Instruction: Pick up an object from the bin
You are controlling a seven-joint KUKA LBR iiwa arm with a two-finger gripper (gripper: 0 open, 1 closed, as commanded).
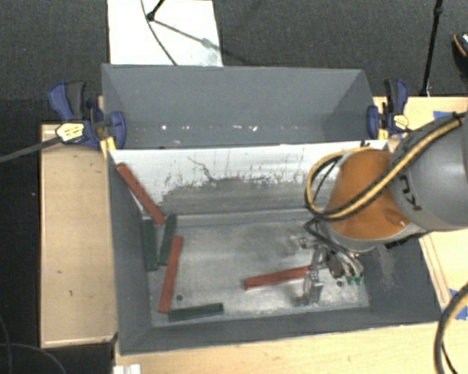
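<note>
Gripper (310,285) was low in the right half of the bin (238,94), at the right end of a red stick (269,280) lying flat on the floor. The stick was not lifted, so grasp and lift remained. Claw opening: could not tell, possibly touching the stick. Floor was scuffed grey metal. Other sticks (169,273) lay well apart at left, leaving ample room.

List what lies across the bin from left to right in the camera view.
Red stick leaning on the left wall, dark green stick by the near wall, red stick mid-floor, gripper. Overlapping sticks at left omitted.
</note>
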